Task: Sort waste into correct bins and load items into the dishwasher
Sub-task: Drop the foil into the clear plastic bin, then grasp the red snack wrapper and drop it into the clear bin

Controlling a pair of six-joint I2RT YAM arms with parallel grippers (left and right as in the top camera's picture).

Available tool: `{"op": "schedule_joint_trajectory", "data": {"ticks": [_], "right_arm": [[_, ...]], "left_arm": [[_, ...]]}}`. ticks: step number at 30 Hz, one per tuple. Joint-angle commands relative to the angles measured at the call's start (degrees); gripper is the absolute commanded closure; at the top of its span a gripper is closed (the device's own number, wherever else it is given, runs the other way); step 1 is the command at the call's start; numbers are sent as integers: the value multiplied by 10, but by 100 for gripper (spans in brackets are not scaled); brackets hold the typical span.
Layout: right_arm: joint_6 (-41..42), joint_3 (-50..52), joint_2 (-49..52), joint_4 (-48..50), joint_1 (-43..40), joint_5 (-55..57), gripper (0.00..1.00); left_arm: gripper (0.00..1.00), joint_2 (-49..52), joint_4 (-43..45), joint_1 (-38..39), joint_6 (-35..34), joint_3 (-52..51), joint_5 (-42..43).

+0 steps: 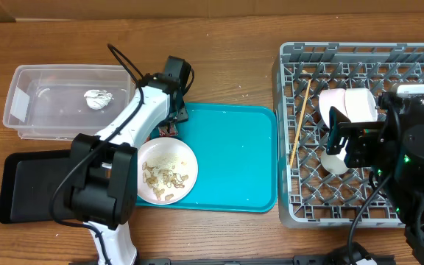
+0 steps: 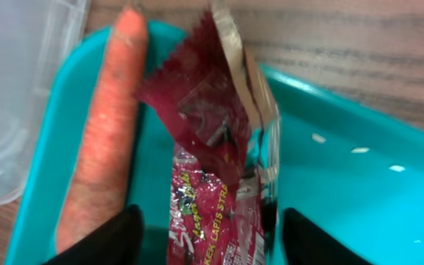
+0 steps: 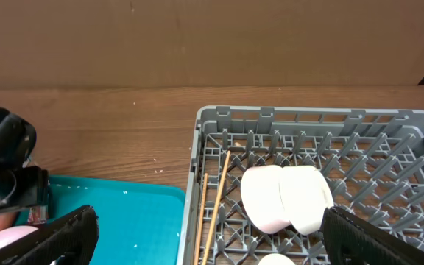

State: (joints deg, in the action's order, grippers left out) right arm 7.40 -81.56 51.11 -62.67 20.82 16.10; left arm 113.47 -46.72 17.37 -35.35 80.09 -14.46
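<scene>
Now the left gripper (image 2: pixel 212 239), about half open, straddles the red snack wrapper (image 2: pixel 205 125), whose length runs straight away from it.

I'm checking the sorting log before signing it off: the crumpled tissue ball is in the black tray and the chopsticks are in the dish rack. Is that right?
Not quite. The overhead view shows the tissue ball lying in the clear tub, not in the black tray. The rest holds: the chopsticks are in the dish rack.
</scene>
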Motion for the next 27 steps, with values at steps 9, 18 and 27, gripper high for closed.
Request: {"op": "schedule_joint_trajectory", "data": {"ticks": [9, 18, 27], "right_arm": [[-3, -9, -3, 2, 1, 8, 0], [-3, -9, -3, 2, 1, 8, 0], [-3, -9, -3, 2, 1, 8, 0]], "left_arm": [[96, -12, -139, -1, 24, 161, 38], [96, -12, -372, -69, 10, 398, -49], [91, -10, -313, -223, 77, 289, 96]]}}
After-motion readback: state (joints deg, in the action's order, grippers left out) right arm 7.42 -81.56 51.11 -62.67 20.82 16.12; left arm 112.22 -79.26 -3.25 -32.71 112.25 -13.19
